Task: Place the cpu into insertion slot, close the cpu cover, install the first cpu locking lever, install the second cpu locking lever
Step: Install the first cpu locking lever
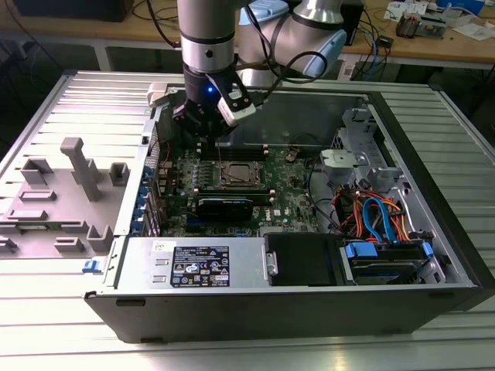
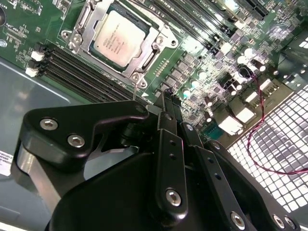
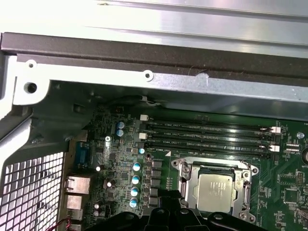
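My exterior view sits high and well back, looking down on the whole open computer case on the bench, both wrist views hang close over its motherboard, the second wrist view looking past my claw, sharing the cpu and memory slots.

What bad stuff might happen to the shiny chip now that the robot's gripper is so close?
The gripper hangs right beside the cpu cover, which lies over the cpu. If it drops a little off target, it might scrape the cover or bump the small round parts on the green board next to it. The thin red-and-black wire runs nearby, so a sideways move might snag it.
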Robot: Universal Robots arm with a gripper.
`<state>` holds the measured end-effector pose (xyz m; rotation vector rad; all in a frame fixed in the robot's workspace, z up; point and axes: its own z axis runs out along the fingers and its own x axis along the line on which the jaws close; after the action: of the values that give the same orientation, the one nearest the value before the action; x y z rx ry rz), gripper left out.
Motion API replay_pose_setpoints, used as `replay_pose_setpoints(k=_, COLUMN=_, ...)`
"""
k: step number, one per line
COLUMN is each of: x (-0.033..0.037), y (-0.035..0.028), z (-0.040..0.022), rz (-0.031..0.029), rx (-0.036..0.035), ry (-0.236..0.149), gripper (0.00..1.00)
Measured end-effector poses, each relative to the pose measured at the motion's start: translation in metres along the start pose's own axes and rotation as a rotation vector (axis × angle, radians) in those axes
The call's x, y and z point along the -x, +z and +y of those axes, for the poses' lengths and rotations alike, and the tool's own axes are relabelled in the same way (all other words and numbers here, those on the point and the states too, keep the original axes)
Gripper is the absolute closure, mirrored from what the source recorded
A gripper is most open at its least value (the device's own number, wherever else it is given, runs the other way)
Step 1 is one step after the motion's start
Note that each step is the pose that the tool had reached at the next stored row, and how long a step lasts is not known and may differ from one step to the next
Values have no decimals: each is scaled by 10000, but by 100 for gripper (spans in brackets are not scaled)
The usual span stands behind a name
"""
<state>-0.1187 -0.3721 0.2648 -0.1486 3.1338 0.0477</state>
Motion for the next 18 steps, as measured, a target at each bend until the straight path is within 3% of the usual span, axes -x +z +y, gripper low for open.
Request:
replay_pose_setpoints(k=8, x=2, y=3, z=58, rz=-4, rx=0, ry=-60, gripper=89)
replay_pose_setpoints(k=9, x=3, y=6, z=91, rz=-202, rx=-21, ry=-83, gripper=89)
replay_pose_setpoints(k=11, x=3, y=17, z=170, rz=-203, rx=-20, ry=-83, gripper=89)
replay_pose_setpoints(k=18, x=8, y=20, z=238, rz=-203, rx=-19, ry=-83, gripper=89)
